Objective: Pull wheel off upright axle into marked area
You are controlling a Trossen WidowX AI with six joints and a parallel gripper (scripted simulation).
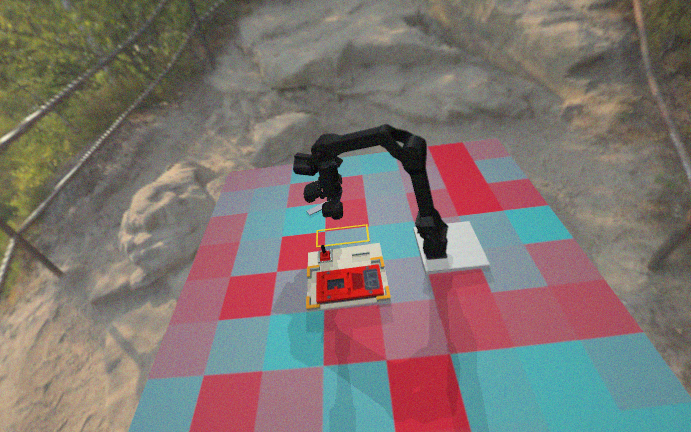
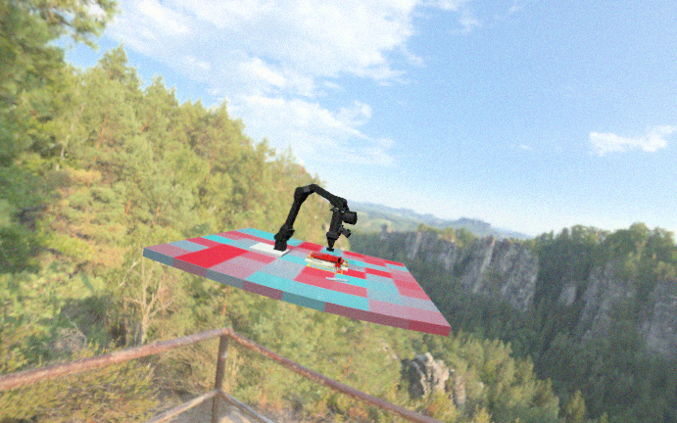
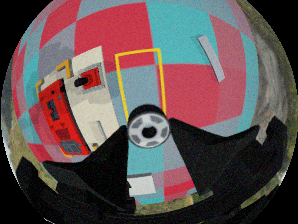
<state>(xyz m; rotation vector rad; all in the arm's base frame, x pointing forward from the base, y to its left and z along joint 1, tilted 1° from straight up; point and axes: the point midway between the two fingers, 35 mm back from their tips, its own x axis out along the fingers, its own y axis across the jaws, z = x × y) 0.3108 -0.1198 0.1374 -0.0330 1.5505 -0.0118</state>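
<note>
Grey-hubbed and dark-rimmed, the wheel sits clamped between the pincer's two black fingers, its face turned toward the wrist camera; the pincer hangs above the chequered table, close over the far edge of the yellow-outlined marked area; beyond that outline from the pincer stands the white board with the bare upright axle and a red plate; a small grey strip lies just beside the pincer.

the gripper holds the wheel above the yellow-outlined area, behind the white board.
</note>
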